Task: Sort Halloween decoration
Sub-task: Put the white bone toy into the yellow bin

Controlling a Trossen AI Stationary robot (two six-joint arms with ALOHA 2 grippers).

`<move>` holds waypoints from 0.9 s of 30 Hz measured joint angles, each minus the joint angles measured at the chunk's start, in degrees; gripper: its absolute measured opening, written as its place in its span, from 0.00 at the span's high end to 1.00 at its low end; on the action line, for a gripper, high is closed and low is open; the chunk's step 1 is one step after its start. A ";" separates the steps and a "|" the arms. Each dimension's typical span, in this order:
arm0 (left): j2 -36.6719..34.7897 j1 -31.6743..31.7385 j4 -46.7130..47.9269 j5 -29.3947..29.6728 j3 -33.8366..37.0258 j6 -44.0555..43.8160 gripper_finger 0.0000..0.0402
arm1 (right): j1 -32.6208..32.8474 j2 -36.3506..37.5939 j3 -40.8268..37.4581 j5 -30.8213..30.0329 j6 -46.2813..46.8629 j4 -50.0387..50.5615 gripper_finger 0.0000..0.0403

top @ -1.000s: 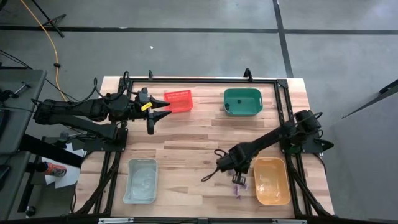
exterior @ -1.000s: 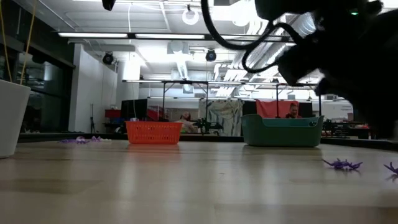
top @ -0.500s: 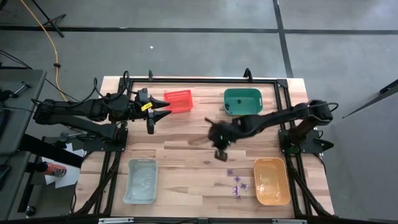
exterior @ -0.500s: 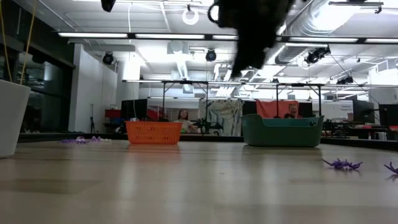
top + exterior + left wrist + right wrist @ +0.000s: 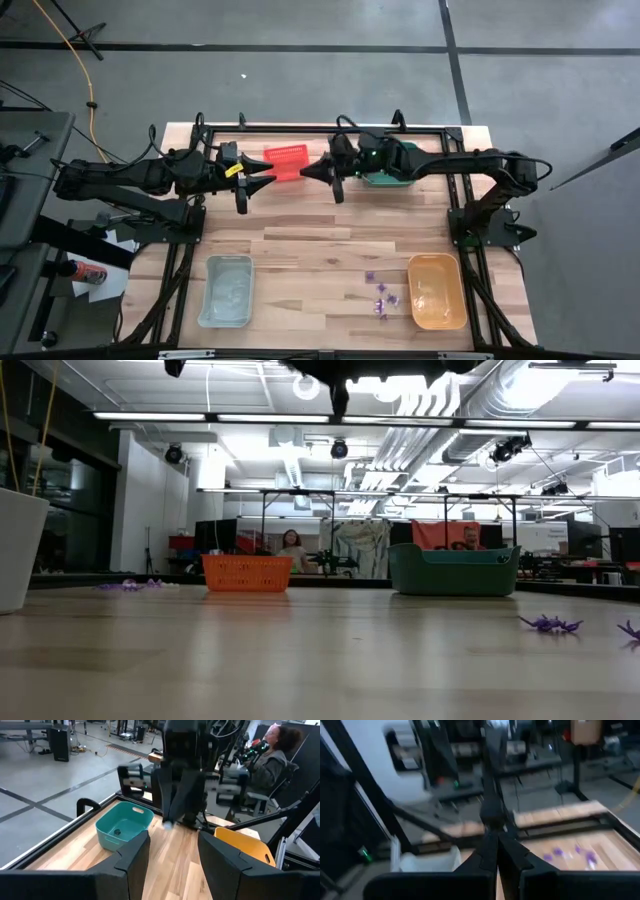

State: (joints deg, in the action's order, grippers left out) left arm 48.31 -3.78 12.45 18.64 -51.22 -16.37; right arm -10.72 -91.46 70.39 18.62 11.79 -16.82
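the right claw (image 5: 306, 171) hangs shut, with nothing seen in it, between the red bin (image 5: 287, 162) and the green bin (image 5: 391, 163). the left claw (image 5: 270, 180) stands open beside the red bin. the purple trinkets (image 5: 380, 294) lie on the table (image 5: 310, 250) just beside the orange bin (image 5: 437, 290).

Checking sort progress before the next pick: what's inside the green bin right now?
In the left wrist view, the green bin holds one small dark trinket on its floor. The high view has the right arm covering part of the bin, so nothing more shows there.
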 joint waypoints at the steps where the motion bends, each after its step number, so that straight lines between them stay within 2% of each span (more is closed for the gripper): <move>1: 0.00 -0.01 0.02 0.01 0.00 0.01 0.61 | -0.36 0.00 0.00 0.90 0.62 -1.44 1.00; 27: 0.00 -0.01 0.17 0.01 0.00 3.53 0.61 | -3.50 -0.02 0.00 1.50 1.93 -2.34 1.00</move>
State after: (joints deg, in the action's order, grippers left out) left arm 48.31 -3.79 12.62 18.65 -51.22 -12.84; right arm -14.22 -91.48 70.39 20.12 13.71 -19.16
